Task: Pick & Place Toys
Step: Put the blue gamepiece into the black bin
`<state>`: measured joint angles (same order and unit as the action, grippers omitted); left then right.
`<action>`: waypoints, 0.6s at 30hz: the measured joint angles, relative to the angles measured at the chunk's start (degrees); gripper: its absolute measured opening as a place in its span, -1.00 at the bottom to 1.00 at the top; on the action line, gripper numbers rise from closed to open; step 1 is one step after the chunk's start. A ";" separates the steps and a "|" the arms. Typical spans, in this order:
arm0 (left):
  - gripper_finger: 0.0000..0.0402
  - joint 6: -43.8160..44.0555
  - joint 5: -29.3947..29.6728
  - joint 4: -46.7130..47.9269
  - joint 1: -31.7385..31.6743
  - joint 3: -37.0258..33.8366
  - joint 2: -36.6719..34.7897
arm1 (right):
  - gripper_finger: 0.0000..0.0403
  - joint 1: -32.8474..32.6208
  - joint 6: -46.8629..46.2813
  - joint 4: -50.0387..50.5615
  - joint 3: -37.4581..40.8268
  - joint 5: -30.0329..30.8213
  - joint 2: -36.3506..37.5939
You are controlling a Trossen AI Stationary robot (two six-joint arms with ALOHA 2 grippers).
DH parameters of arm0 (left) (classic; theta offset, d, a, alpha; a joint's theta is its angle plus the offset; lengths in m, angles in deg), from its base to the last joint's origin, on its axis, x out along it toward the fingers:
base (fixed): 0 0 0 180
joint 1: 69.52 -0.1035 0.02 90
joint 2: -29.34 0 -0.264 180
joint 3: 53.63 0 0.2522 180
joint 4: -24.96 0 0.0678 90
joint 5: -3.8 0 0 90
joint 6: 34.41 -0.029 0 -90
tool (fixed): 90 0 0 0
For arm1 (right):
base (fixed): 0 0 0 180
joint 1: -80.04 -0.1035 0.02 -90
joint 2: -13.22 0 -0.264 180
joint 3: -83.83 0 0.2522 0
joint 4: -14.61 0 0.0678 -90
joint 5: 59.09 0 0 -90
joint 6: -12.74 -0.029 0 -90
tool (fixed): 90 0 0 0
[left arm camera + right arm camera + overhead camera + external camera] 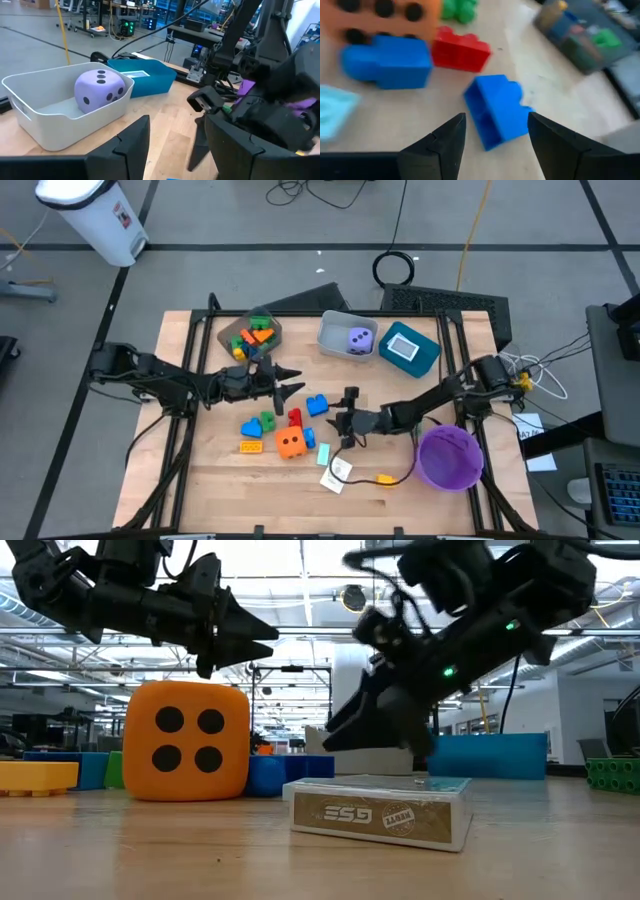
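Loose toys lie on the wooden table: a blue block (317,405), a red block (296,417), a green block (268,420), a yellow block (251,446) and an orange dotted die (291,443). My right gripper (341,421) stands open just right of the blue block (497,112), low over the table and short of it. The red block (460,50) lies beyond. My left gripper (293,381) hangs open above the toys, holding nothing. A purple die (100,90) rests in the grey bin (40,125).
A brown bin (250,335) with several blocks, the grey bin (333,338) and a teal bin (410,348) line the far edge. A purple bowl (448,455) sits near right. Cards (338,472) and a card box (380,812) lie near the front edge.
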<state>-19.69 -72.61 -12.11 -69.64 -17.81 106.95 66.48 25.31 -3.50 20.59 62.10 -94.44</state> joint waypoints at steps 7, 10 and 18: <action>-0.01 0.22 0.00 0.11 0.00 -0.01 0.00 | -0.03 0.00 7.11 -0.01 -1.70 6.25 -4.30; -0.01 0.52 -0.01 0.11 0.00 0.00 0.00 | -0.05 0.02 7.80 -0.61 -1.76 6.27 -4.99; -0.01 0.82 -0.01 0.11 -0.01 0.00 0.00 | -0.18 1.53 10.10 -2.17 -1.74 6.08 -5.32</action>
<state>-18.87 -72.62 -12.00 -69.65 -17.81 106.95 68.00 35.41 -5.67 18.85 68.18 -99.77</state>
